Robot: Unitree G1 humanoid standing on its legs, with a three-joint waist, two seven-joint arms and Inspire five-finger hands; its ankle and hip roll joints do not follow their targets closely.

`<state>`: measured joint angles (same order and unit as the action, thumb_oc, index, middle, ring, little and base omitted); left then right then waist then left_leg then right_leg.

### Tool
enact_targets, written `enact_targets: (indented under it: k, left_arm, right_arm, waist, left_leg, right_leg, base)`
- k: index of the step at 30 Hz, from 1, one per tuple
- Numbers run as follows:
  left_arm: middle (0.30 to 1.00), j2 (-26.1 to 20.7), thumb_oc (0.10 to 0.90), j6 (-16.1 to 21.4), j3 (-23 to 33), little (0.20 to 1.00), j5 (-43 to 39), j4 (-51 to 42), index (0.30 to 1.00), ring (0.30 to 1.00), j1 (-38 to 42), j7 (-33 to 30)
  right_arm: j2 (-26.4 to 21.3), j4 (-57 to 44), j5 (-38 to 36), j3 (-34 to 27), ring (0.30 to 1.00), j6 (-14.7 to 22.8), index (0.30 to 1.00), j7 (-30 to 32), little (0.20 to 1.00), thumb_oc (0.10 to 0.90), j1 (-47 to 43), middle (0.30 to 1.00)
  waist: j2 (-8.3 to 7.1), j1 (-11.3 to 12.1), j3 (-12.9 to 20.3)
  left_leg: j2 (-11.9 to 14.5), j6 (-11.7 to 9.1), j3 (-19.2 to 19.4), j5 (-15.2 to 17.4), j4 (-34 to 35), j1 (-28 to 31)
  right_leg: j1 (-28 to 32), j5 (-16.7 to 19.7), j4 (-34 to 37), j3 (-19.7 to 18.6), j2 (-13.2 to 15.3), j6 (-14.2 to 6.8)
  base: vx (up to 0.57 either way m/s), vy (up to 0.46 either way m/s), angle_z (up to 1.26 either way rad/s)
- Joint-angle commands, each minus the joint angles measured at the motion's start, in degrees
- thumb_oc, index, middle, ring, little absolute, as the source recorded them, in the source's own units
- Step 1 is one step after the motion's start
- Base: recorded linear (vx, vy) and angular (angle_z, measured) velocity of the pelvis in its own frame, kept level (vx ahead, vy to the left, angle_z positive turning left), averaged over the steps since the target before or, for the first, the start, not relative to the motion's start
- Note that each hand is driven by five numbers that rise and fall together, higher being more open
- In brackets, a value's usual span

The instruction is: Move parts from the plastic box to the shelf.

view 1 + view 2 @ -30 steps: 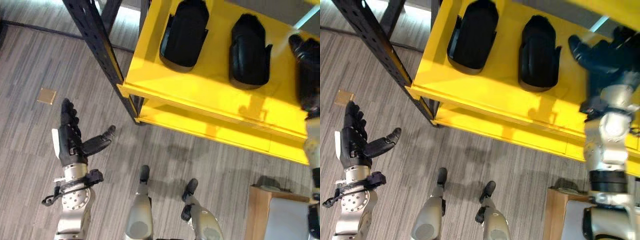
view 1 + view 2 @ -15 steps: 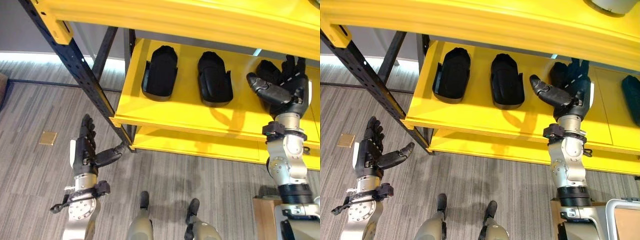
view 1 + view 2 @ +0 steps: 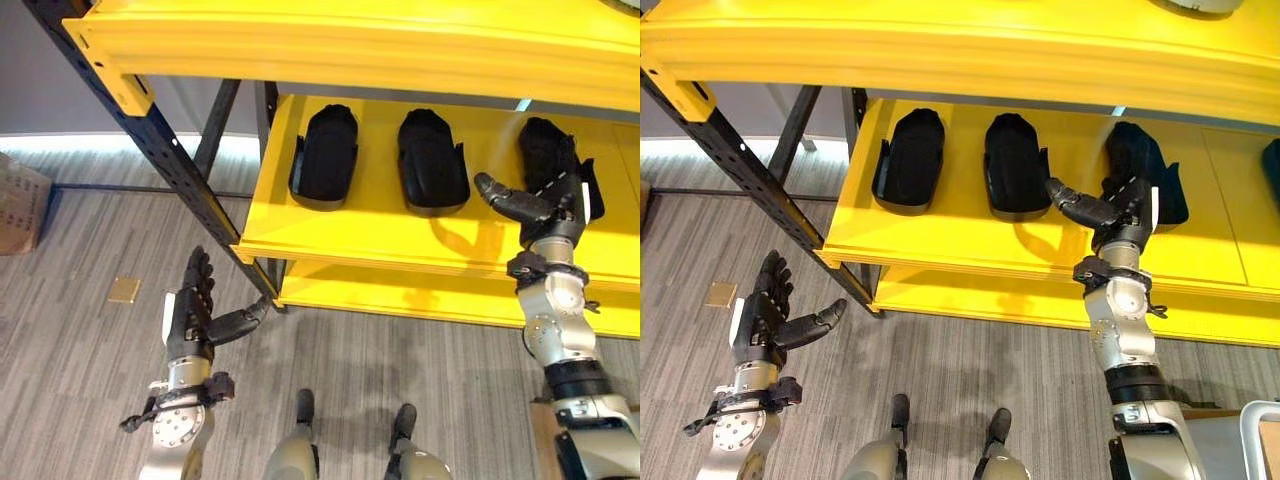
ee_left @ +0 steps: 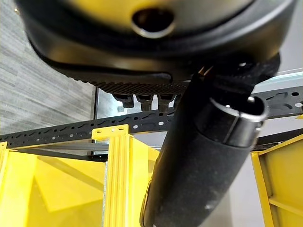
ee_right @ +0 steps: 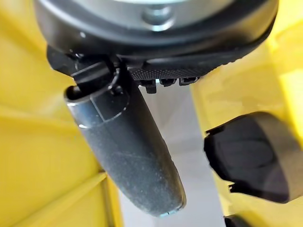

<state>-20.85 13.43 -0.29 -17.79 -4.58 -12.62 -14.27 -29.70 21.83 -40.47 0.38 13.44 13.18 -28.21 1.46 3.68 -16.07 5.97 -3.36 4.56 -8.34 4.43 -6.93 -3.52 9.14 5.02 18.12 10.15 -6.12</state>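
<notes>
Yellow shelf (image 3: 380, 225) on a black perforated frame (image 3: 165, 160), above a grey striped floor (image 3: 80, 300). Three black parts in a row on the middle level: the left part (image 3: 323, 155), the middle part (image 3: 432, 161) and the right part (image 3: 552, 155). Long axis of each running from the front edge of the shelf towards its back, rounded ends to the back; well apart from each other, not touching. Right part partly hidden behind the right hand (image 3: 553, 205), so its lower end hard to make out. Another dark part (image 3: 1272, 160) cut off at the right edge of the right eye view.

Right hand raised in front of the shelf edge, just before the right part, fingers straight and thumb spread to the side, holding nothing; contact with the part not clear. Left hand (image 3: 195, 315) raised high above the floor, near the frame, fingers straight upward, thumb out, also empty.

Brown cardboard box (image 3: 22, 205) on the floor at the far left, cut off by the edge.
</notes>
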Motion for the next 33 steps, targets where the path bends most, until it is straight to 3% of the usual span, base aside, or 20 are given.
enact_targets:
  k: [1, 9, 19, 33]
  left_arm:
    - [1.000, -1.3, 0.900, 5.7, 0.6, 1.000, -1.1, -5.2, 1.000, 1.000, 2.8, 0.0]
    - [1.000, -1.7, 0.900, 6.4, -0.3, 1.000, -1.7, -5.0, 1.000, 1.000, 3.3, -0.6]
    - [1.000, -1.9, 0.900, 6.6, -1.2, 1.000, -2.4, -5.2, 1.000, 1.000, 4.2, -1.1]
    - [1.000, -1.3, 0.900, 6.8, -1.6, 1.000, -2.8, -5.3, 1.000, 1.000, 5.1, -2.1]
  right_arm:
    - [-3.8, 1.6, 2.4, 0.9, 1.000, 5.0, 1.000, -0.6, 1.000, 0.900, -11.4, 1.000]
    - [-8.5, 10.3, 3.2, 1.5, 1.000, 4.7, 1.000, 1.2, 1.000, 0.900, -17.3, 1.000]
    - [-9.8, 15.9, 1.8, 3.4, 1.000, 4.2, 1.000, 0.9, 1.000, 0.900, -21.3, 1.000]
    - [-6.7, 16.1, -0.8, 5.3, 1.000, 4.6, 1.000, -0.7, 1.000, 0.900, -22.7, 1.000]
  waist:
    - [-2.03, 0.7, 1.9]
    - [-0.54, 1.6, 0.5]
    - [0.56, 2.4, -0.7]
    - [0.63, 2.9, -1.5]
  left_leg:
    - [4.1, -3.1, 1.1, 3.4, 0.6, 3.5]
    - [3.6, -3.1, 0.1, 2.8, 0.6, 2.2]
    - [3.3, -2.9, -1.3, 2.2, 0.6, 0.6]
    - [3.1, -2.8, -2.4, 2.0, 0.6, -0.3]
  right_leg:
    - [5.0, -2.9, 0.0, 1.3, 4.0, -3.9]
    - [4.4, -2.9, 0.0, 2.0, 4.1, -3.9]
    - [3.3, -3.4, -0.6, 3.0, 3.9, -3.4]
    - [2.9, -4.1, -1.2, 3.9, 3.8, -3.0]
  base:
    - [0.00, 0.000, 0.00]
    - [0.00, -0.012, 0.03]
    - [0.01, -0.009, 0.05]
    - [0.01, -0.004, 0.05]
